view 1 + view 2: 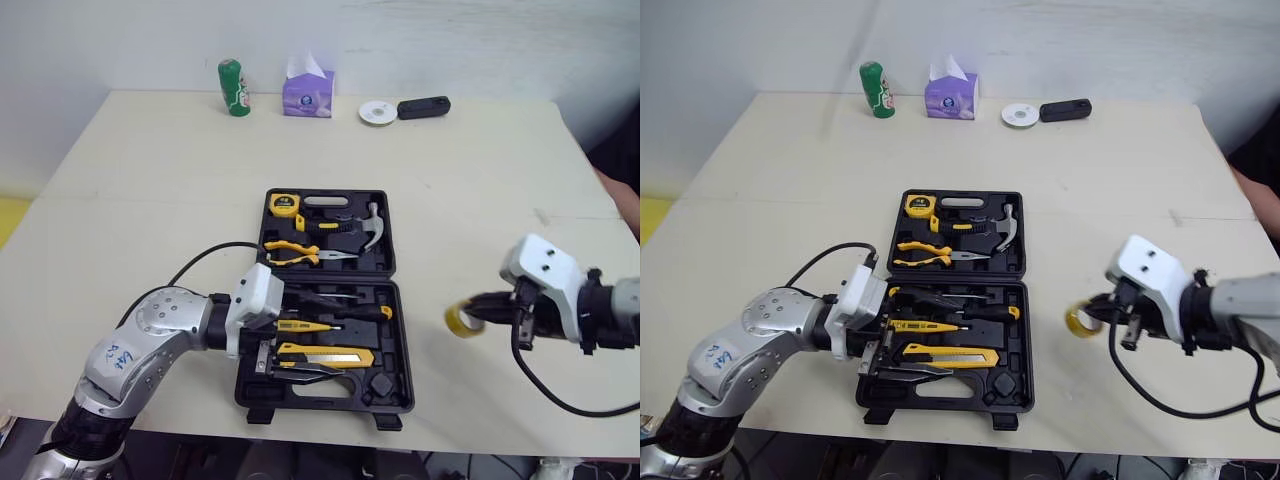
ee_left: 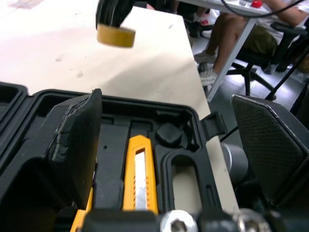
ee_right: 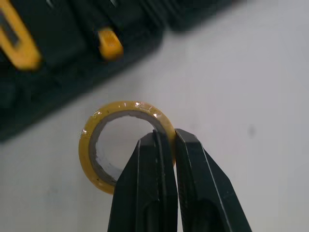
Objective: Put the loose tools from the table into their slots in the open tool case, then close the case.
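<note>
The pale table point(image 1: 150, 180) carries the open tool case point(image 1: 405, 335) lying flat, its trays mostly filled. A box cutter point(image 1: 325, 353) sits in the case's near half.

The left claw point(image 1: 262, 352) is at the near left corner of the case. Its fingers are spread wide and hold nothing, and one finger reaches in over the tray.

The right claw point(image 3: 170, 137) is to the right of the case, level with its near half and a little apart from it. It is pinched tight on the roll of yellow tape point(image 3: 126, 106), with one finger inside the hole and the other outside, clamping the wall. The roll appears to hang just clear of the table.

The roll should be light and stiff. Its glossy outer face is probably slick, so this through-the-wall pinch is the sound hold. A light grip across the outer rim could slip. I cannot tell which recess is meant for it.
</note>
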`<state>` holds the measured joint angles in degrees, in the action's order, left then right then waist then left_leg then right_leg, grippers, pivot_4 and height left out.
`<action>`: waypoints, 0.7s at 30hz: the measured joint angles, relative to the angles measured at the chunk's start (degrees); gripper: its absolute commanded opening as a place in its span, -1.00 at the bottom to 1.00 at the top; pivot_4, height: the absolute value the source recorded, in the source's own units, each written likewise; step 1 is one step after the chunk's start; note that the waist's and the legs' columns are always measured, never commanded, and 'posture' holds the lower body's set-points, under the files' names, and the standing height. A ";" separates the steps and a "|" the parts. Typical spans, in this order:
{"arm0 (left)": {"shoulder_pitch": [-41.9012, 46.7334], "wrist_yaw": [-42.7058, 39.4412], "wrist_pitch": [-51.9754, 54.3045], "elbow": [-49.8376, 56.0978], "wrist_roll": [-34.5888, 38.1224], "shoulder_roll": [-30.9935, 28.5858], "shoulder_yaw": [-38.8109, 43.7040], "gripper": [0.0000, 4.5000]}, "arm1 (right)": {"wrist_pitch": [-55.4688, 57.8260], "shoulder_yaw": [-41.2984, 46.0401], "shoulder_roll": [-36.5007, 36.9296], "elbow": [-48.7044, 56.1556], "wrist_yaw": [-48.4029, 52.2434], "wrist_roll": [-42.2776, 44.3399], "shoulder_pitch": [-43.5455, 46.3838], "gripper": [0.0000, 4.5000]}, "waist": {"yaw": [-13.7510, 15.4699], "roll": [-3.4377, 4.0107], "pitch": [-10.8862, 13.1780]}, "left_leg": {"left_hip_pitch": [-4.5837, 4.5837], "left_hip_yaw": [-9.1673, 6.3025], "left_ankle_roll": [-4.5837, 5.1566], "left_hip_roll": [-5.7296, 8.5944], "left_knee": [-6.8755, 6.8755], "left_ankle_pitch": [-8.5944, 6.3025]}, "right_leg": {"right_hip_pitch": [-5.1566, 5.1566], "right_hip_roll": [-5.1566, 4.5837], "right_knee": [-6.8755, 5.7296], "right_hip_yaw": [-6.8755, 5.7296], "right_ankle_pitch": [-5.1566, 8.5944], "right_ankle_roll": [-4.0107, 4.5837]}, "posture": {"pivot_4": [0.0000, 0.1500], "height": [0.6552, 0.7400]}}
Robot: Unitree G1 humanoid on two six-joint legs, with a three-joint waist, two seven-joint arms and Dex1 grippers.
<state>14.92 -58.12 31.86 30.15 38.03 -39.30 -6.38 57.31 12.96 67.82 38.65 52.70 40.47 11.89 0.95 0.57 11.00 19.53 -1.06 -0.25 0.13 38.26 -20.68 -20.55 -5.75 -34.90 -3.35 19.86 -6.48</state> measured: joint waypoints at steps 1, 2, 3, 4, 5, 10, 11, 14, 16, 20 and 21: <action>-0.04 -0.34 0.00 -0.20 0.02 -0.03 0.12 1.00 | -0.25 -2.10 -1.12 1.39 0.06 0.88 1.83 -1.00 | 0.09 0.00 0.00 | 0.07 -0.01 0.00 0.02 0.00 0.00 | -0.06 -0.01 0.00 0.00 0.00 0.00 | 1.00 1.00; -0.09 -0.78 0.05 -0.34 0.10 -0.24 0.39 1.00 | -0.49 -4.89 -2.13 2.52 0.21 1.72 3.50 -1.00 | 0.20 0.00 0.00 | 0.13 0.00 0.01 0.05 0.02 0.00 | -0.11 -0.05 -0.02 0.00 0.00 0.00 | 1.00 1.00; -0.11 -1.23 0.19 -0.46 0.20 -0.64 0.65 1.00 | -1.06 -7.00 -3.17 3.41 0.49 1.88 4.76 -1.00 | 0.39 0.00 0.00 | 0.21 -0.03 0.01 0.07 0.07 0.00 | -0.15 -0.06 -0.03 -0.03 0.00 0.00 | 1.00 1.00; -0.10 -1.65 0.49 -0.68 0.39 -1.24 0.86 1.00 | -1.82 -8.88 -3.91 4.28 0.94 2.14 5.91 -1.00 | 0.52 0.00 0.00 | 0.37 -0.08 0.02 0.11 0.21 0.00 | -0.26 -0.10 -0.07 -0.08 0.00 0.00 | 1.00 1.00; -0.13 -2.06 0.59 -0.89 0.43 -1.85 0.94 1.00 | -2.56 -10.39 -4.36 4.82 1.37 2.27 6.90 -1.00 | 0.54 0.01 -0.01 | 0.62 -0.15 0.04 0.12 0.42 -0.01 | -0.40 -0.15 -0.12 -0.14 -0.01 -0.01 | 1.00 1.00; -0.56 -3.45 -0.70 -1.84 -0.40 -2.58 1.12 1.00 | -6.81 -21.09 -7.31 7.31 1.79 -1.85 9.37 -1.00 | 0.38 -0.01 -0.02 | 1.00 -0.15 0.12 0.18 0.80 -0.05 | -0.72 -0.26 -0.45 -0.19 -0.10 -0.02 | 1.00 1.00; -0.85 -3.67 -0.94 -1.83 -0.64 -2.85 1.12 1.00 | -7.51 -23.20 -7.31 7.57 1.92 -3.24 9.38 -1.00 | 0.39 -0.01 -0.01 | 1.00 -0.13 0.12 0.19 0.80 -0.05 | -0.76 -0.27 -0.50 -0.18 -0.10 -0.02 | 1.00 1.00; -2.09 -4.08 -1.43 -1.83 -1.55 -3.69 1.10 1.00 | -9.68 -26.69 -7.14 7.74 2.35 -7.49 9.52 -1.00 | 0.34 -0.01 -0.02 | 1.04 -0.10 0.13 0.18 0.81 -0.05 | -0.83 -0.26 -0.60 -0.16 -0.10 -0.02 | 1.00 1.00; -2.16 -4.11 -1.63 -1.83 -1.87 -3.72 1.10 1.00 | -11.46 -28.45 -6.60 7.74 2.96 -10.23 9.70 -1.00 | 0.40 -0.01 -0.02 | 1.05 -0.11 0.13 0.18 0.81 -0.05 | -0.84 -0.26 -0.61 -0.16 -0.10 -0.02 | 1.00 1.00; -2.18 -4.15 -1.94 -1.83 -2.27 -3.75 1.10 1.00 | -13.79 -30.59 -6.17 7.54 3.93 -14.05 8.68 -1.00 | 0.34 -0.01 -0.02 | 1.05 -0.10 0.13 0.18 0.81 -0.05 | -0.85 -0.26 -0.64 -0.15 -0.10 -0.02 | 1.00 1.00; -2.25 -4.17 -1.96 -1.83 -2.28 -3.78 1.11 1.00 | -14.31 -30.81 -6.16 7.41 4.00 -14.74 8.08 -1.00 | 0.35 -0.01 -0.02 | 1.05 -0.10 0.13 0.18 0.81 -0.05 | -0.86 -0.26 -0.64 -0.16 -0.10 -0.02 | 1.00 1.00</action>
<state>12.67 -62.29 29.90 28.31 35.75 -43.08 -5.27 42.99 -17.85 61.65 46.06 56.70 25.73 19.97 1.31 0.55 10.99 20.58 -1.16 -0.11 0.31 39.08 -20.73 -21.40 -6.01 -35.54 -3.51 19.76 -6.50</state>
